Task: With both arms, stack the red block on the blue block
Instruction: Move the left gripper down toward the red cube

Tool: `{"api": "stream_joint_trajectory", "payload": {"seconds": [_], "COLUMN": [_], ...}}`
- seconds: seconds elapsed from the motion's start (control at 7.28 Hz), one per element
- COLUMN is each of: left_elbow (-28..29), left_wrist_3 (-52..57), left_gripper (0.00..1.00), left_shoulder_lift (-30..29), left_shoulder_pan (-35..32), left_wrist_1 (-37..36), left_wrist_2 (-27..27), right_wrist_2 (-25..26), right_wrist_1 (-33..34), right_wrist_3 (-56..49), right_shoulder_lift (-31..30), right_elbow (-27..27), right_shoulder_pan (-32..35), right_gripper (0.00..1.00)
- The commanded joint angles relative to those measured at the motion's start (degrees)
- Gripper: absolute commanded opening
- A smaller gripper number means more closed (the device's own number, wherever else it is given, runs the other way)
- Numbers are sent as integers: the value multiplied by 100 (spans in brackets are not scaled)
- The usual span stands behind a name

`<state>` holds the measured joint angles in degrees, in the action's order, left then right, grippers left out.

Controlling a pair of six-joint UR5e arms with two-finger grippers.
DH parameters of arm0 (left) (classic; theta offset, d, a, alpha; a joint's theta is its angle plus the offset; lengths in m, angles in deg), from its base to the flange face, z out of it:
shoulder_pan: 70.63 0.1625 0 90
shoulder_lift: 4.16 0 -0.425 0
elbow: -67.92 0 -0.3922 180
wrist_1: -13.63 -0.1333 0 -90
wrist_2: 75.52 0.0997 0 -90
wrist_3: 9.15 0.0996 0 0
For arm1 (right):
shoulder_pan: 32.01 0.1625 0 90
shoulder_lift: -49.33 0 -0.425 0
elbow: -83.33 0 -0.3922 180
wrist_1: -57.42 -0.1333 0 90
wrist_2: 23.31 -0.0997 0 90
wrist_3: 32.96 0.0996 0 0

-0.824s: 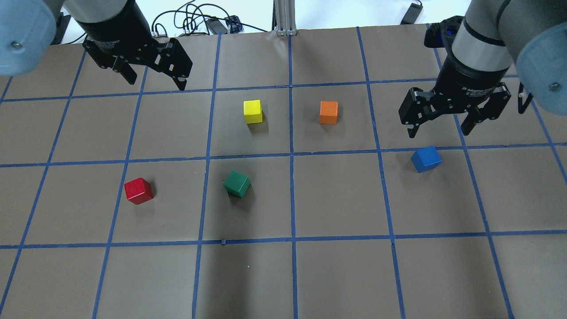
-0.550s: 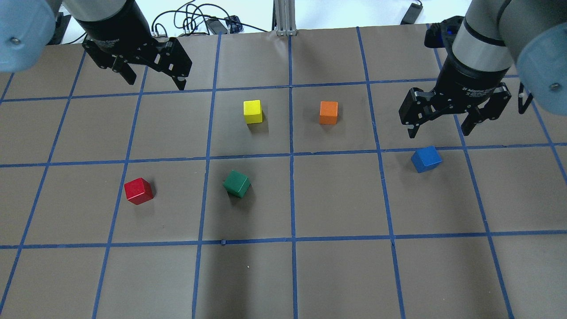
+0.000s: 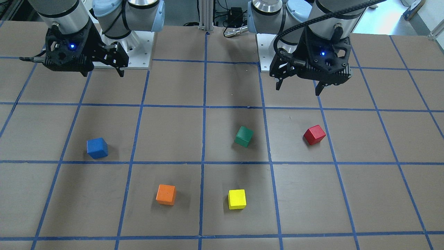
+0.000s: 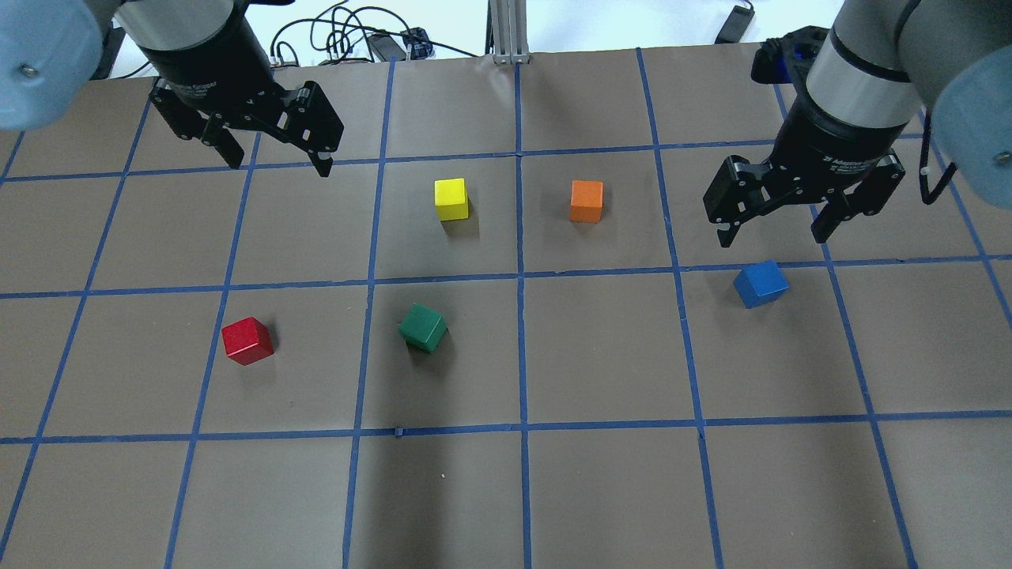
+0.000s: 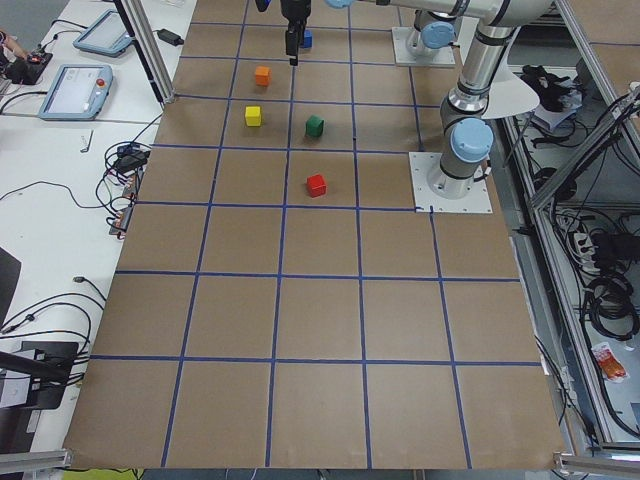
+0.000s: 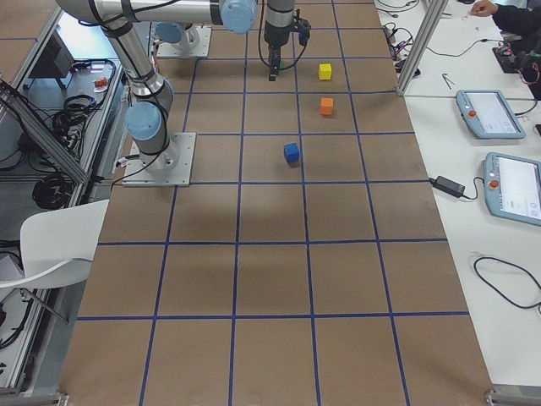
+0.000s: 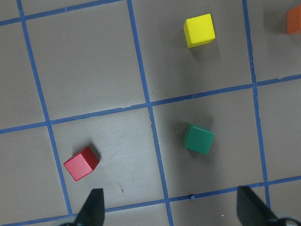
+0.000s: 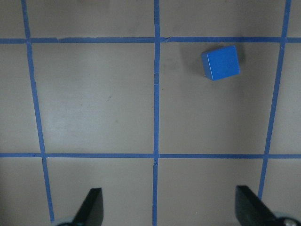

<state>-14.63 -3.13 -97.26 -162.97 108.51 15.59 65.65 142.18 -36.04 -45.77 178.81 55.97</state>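
Two open, empty claws hung at upper frame: left claw point(image 4: 278, 164), right claw point(image 4: 771, 235); red block point(image 4: 247, 341) lay lower left, blue block point(image 4: 760, 284) mid-right. Squaring the left claw to red's rotated faces seemed advisable.

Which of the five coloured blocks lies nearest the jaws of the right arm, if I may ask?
The blue block: it sits well below the open jaws of the right arm, while the orange block, the next nearest, lies in the neighbouring grid square.
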Motion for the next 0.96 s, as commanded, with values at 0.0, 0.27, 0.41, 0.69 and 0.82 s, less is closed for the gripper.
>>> {"api": "stream_joint_trajectory", "payload": {"seconds": [0.0, 0.27, 0.41, 0.69, 0.82], "left_elbow": [-443, -1495, -2092, -3427, -3956], "left_wrist_3": [82, 222, 571, 856, 882], "left_gripper": [100, 100, 100, 100, 100], "left_shoulder_lift": [2, -7, -7, -146, -243], "left_shoulder_pan": [677, 1356, 1672, 2140, 2211], "left_wrist_1": [57, -580, -1255, -3027, -3864], "left_wrist_2": [-31, -14, 4, 21, 13], "right_wrist_2": [-19, -19, -19, -19, -2], "right_wrist_1": [-4, -4, -4, -4, -4], "right_wrist_3": [-26, -156, -184, -507, -518], "right_shoulder_lift": [-18, -18, -18, -18, -18], "right_elbow": [15, 15, 15, 15, 15], "right_shoulder_pan": [0, 0, 0, 0, 0], "right_gripper": [100, 100, 100, 100, 100]}}
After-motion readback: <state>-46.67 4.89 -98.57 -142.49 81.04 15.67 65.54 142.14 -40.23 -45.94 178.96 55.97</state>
